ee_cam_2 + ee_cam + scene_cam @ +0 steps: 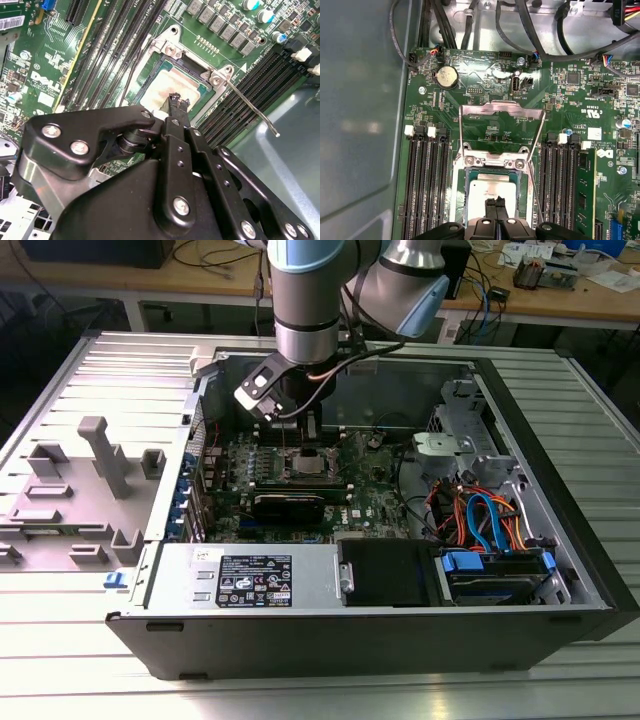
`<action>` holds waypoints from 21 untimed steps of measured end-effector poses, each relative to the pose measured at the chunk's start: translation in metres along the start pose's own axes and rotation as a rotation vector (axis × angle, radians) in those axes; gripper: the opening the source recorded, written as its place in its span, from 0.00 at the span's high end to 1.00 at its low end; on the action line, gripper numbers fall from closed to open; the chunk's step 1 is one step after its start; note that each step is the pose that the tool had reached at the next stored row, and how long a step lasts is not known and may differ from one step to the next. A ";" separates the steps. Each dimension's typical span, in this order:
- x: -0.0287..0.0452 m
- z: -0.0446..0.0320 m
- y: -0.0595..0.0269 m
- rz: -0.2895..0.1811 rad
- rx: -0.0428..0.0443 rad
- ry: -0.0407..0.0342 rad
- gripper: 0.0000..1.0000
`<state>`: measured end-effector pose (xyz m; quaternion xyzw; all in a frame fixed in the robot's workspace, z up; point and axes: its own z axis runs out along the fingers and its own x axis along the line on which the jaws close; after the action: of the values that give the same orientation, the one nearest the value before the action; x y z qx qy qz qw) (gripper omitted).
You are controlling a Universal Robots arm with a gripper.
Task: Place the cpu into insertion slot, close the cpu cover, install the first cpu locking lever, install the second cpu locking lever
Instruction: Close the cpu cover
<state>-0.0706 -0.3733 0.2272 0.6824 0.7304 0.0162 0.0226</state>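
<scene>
Gripper (pixel 495 204), jaws pinched shut and empty, sits over the cpu (pixel 487 187) in the insertion slot (pixel 470 161); pressing askew could bend socket pins.

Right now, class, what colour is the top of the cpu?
The cpu is silver-grey on top; best in the first wrist view.

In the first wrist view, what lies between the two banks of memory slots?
The insertion slot, with the cpu lying in it and the gripper over the cpu, as the first wrist view shows.
</scene>
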 end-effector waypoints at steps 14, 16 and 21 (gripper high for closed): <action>-0.0004 -0.0065 0.0053 0.009 0.0004 -0.0007 0.89; -0.0004 -0.0065 0.0054 0.009 0.0004 -0.0007 0.89; -0.0004 -0.0065 0.0053 0.009 0.0004 -0.0009 0.89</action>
<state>-0.0656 -0.3733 0.2340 0.6858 0.7273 0.0158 0.0227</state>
